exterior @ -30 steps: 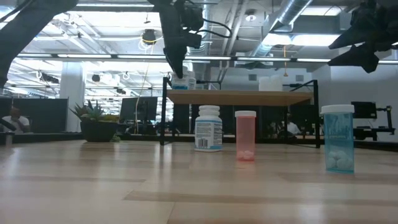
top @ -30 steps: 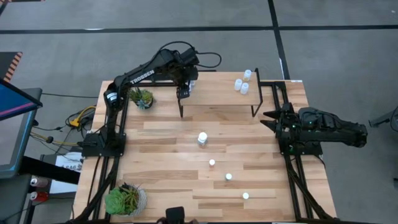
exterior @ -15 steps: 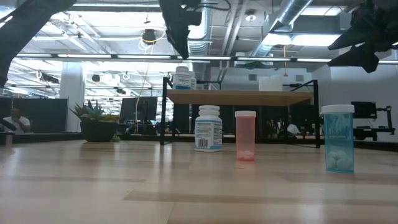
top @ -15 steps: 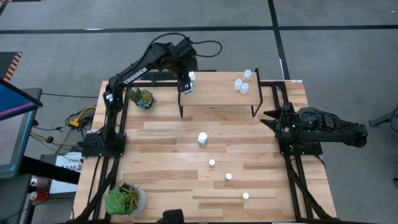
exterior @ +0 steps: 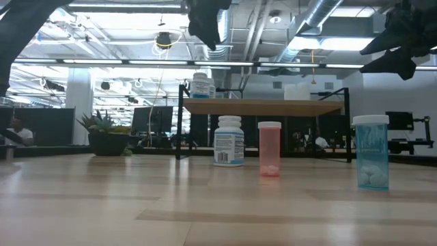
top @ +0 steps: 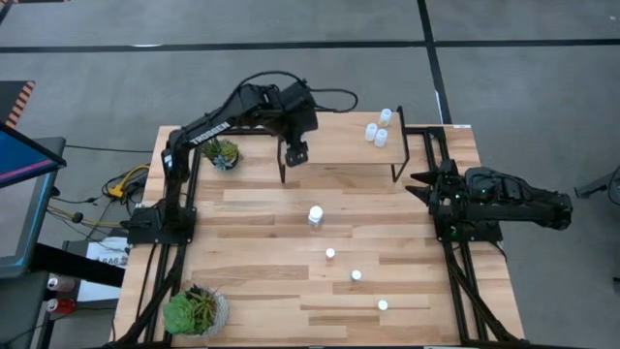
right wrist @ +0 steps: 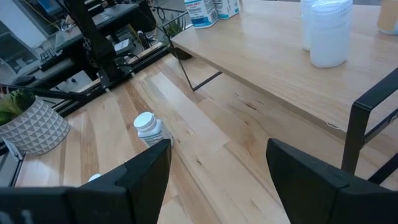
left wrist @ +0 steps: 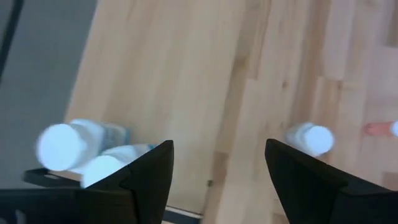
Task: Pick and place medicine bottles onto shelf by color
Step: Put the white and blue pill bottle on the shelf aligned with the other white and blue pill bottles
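The left tool [top: 295, 152] has let go and lifted off the shelf [top: 339, 145], fingers open, leaving two white bottles [left wrist: 84, 149] at its far-left corner, so swinging back low could topple them; I count three pale ones far right, four still on the surface [top: 252, 242].

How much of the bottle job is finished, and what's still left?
Done: white bottles at the left end of the shelf, pale ones at its right end. In hand: nothing; the left gripper hangs open above the shelf, the right gripper waits open. Left: four bottles on the table.
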Available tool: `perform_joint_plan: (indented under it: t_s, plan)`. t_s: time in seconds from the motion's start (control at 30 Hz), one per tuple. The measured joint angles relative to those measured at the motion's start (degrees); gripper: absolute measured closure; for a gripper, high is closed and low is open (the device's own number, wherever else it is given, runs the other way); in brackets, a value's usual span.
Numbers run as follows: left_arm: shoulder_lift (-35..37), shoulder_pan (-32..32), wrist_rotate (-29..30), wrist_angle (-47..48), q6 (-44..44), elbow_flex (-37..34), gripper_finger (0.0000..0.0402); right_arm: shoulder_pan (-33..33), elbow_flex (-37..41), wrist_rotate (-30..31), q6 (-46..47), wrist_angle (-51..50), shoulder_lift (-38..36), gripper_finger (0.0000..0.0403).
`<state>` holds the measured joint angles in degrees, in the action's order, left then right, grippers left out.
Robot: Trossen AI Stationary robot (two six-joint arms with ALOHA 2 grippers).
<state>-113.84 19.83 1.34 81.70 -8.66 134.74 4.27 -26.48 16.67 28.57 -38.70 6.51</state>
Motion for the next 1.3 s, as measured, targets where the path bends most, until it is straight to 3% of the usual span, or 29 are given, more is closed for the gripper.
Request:
perform_joint_plan:
  t_s: [0.3,0.5,0.73,0.97,1.3]
  plan:
    - [-0.6,-7.4,-0.9,7.8,7.9,0.0,0.0162,0.0,0.0,0.0,0.0,0.0,0.0,0.0117]
    - [-0.5,-13.7,-2.4,7.8,11.8,-0.3,0.0162,0.0,0.0,0.0,0.3,-0.4,0.0,0.0117]
    - [-0.7,-19.0,-5.2,0.4,14.6,-12.1,0.0162,0.0,0.0,0.0,1.4,-1.2,0.0,0.0117]
    - [-0.7,-21.3,-2.0,-14.6,25.5,-24.5,0.0162,0.0,0.0,0.0,1.3,-1.2,0.0,0.0117]
    - [-0.6,-21.0,3.0,-20.1,42.3,-32.6,0.0159,0.0,0.0,-0.1,1.0,-1.2,0.0,0.0117]
